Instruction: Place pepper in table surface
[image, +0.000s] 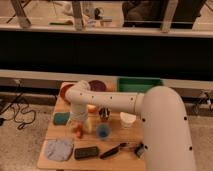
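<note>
Camera view: tool (78, 129) open above pepper (79, 133) on table surface (112, 140)

arm (127, 102): reaches left, elbow bent down | end effector (80, 127): low at left, pointing down, fingers apart

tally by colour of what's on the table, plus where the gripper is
Green: 2, tray, sponge
Red/orange: 3, two bowls, pepper
Blue: 2, cup, cloth
White: 1, bowl
Black: 2, flat case, handled tool
Purple: 1, bowl
Dark striped: 1, item
Total: at least 12
Gripper: front left of table, at the pepper.
</note>
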